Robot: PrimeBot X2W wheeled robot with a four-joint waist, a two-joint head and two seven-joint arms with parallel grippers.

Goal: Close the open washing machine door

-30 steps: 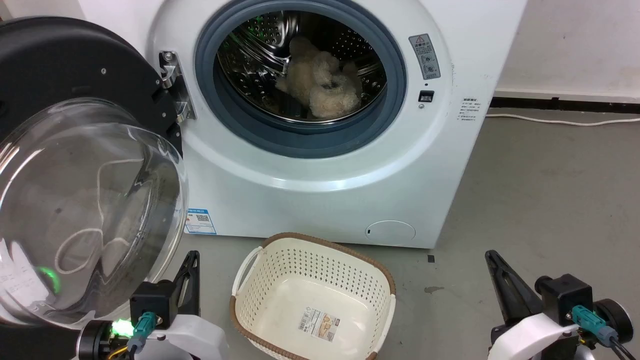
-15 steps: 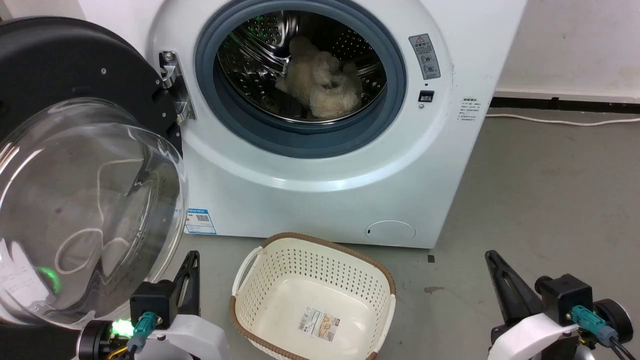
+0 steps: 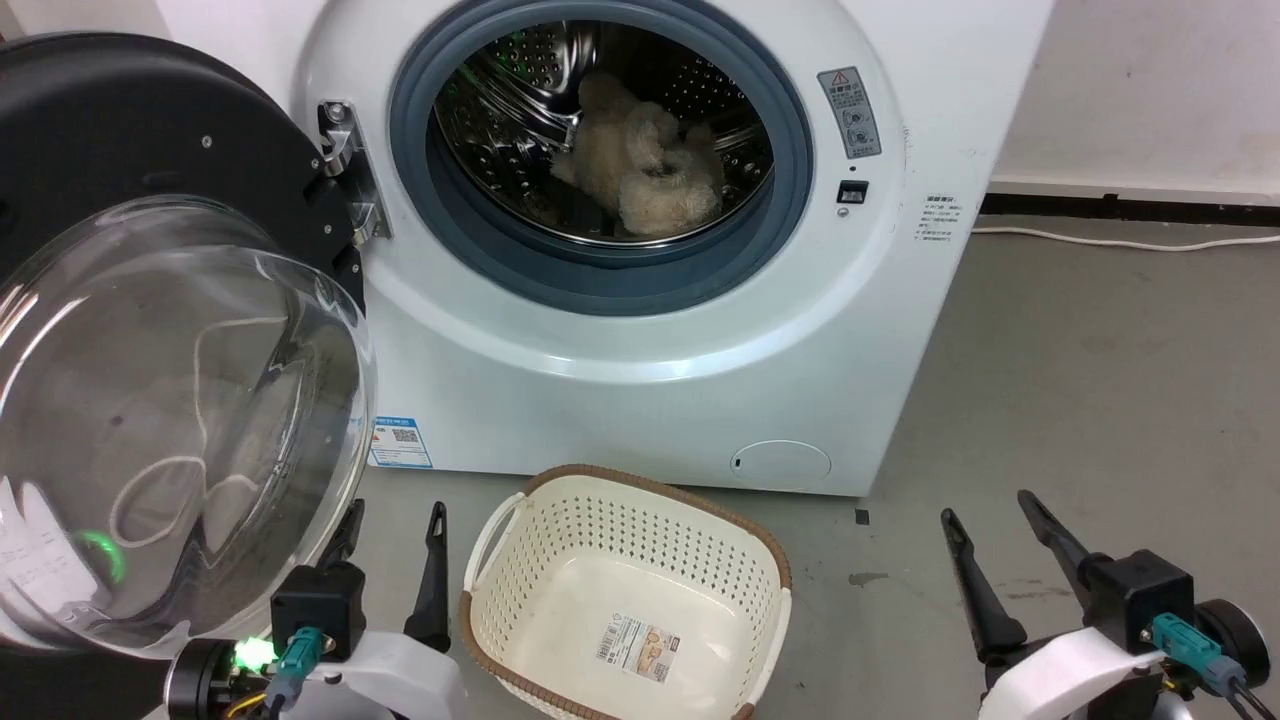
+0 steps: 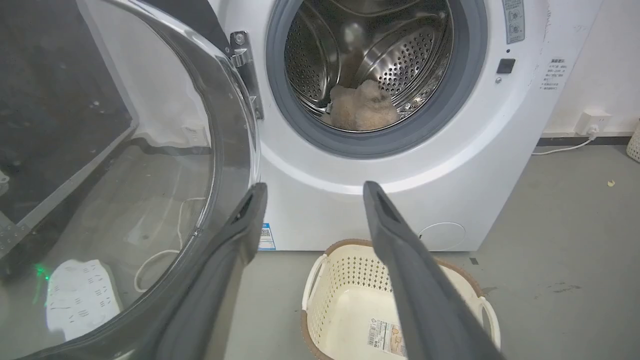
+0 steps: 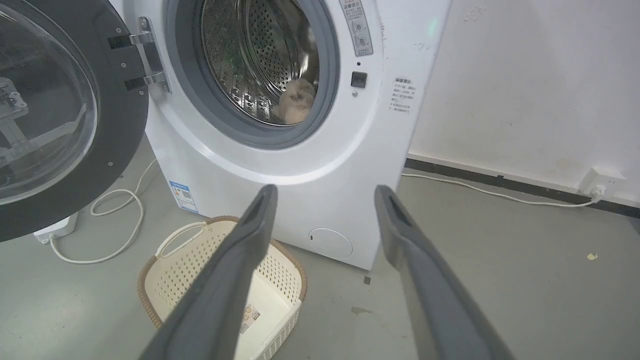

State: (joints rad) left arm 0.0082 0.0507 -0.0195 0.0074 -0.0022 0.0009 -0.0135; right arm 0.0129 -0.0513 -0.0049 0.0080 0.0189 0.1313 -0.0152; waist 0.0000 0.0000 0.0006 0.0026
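Washing machine door [image 3: 170,400] stood swung wide open on hinge at washer's left, glass bowl facing outward, well apart from porthole of washing machine [image 3: 640,370]. Beige fluffy item [image 3: 645,170] lay in steel drum. Cream perforated basket [image 3: 650,485] stood on floor before washer front. Left pincer [image 3: 396,515] hung near door's lower rim, fingers apart, empty. Right pincer [image 3: 987,507] hung over floor, fingers apart, empty.

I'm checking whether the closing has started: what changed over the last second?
The left gripper and the right gripper both spread their fingers open, gripping nothing. The washing machine door stayed wide open, untouched. The washing machine and the basket did not move.
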